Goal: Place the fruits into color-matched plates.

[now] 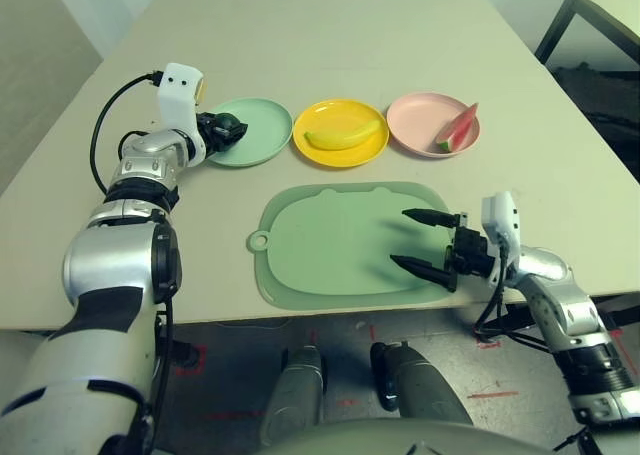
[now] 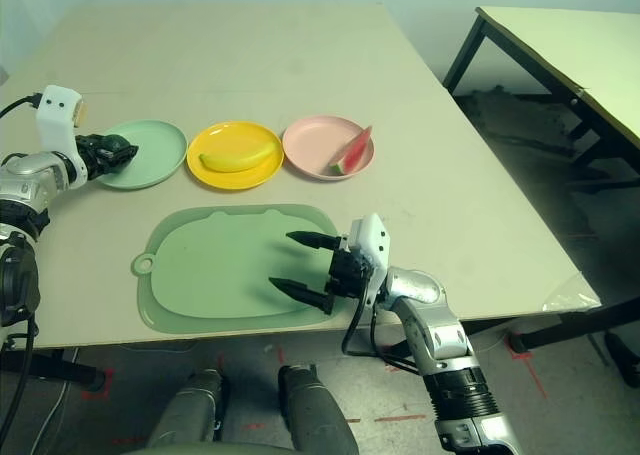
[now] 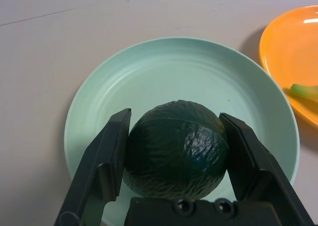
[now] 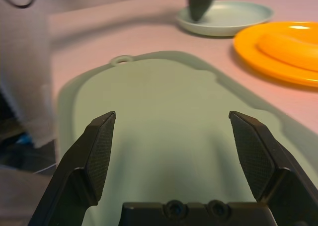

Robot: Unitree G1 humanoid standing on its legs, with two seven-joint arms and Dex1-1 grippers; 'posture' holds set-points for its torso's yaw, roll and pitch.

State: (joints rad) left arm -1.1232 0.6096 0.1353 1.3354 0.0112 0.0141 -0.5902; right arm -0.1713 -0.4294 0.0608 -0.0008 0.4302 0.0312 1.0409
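My left gripper point(image 1: 226, 129) is shut on the dark green avocado point(image 3: 175, 149), holding it just over the near-left part of the mint green plate point(image 1: 258, 135). On the bright yellow plate point(image 1: 341, 147) lies the curved yellow banana point(image 1: 343, 135). The red watermelon wedge point(image 1: 458, 129) rests in the pale pink plate point(image 1: 420, 121). My right gripper point(image 1: 422, 241) stands open over the right end of the cutting board, with nothing between its fingers.
A large green cutting board point(image 1: 330, 243) lies bare near the table's front edge, below the row of plates. A dark table leg point(image 2: 462, 57) and a second table stand off to the right.
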